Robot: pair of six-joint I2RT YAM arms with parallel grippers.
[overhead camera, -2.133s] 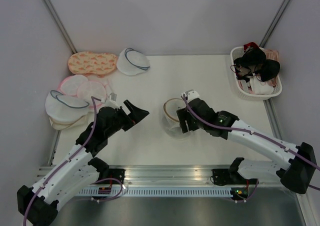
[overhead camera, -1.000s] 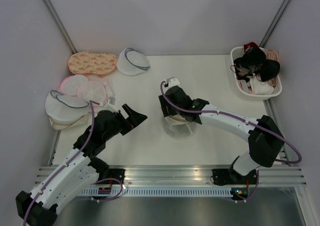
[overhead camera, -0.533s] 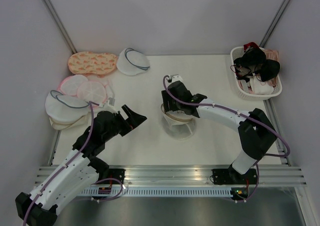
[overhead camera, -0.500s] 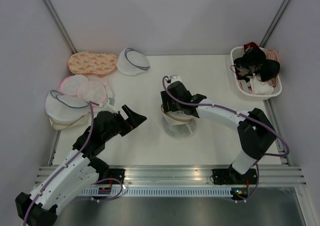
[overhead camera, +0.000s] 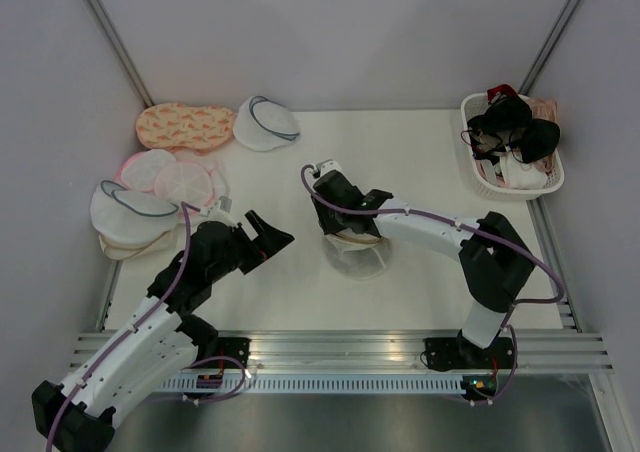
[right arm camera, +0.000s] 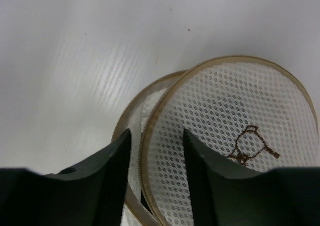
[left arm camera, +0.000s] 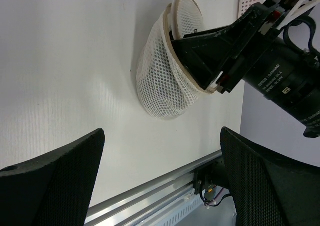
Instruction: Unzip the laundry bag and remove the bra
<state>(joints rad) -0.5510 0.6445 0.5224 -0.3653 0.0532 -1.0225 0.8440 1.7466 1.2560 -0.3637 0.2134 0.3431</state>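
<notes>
Right claw [right arm camera: 156, 146] sits spread, its two fingers straddling the tan zipper rim [right arm camera: 170, 91] of the laundry bag [overhead camera: 358, 250], which lies mid-desk [overhead camera: 420, 162] with its flat face ajar. I see my left claw [overhead camera: 268, 230] gaping too, at the bag's 9 o'clock, well apart.

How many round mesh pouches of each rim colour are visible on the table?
Tan-brown rim: 1
Grey rim: 2
Pink rim: 2
Total: 5, though the left pile may hide more.
</notes>
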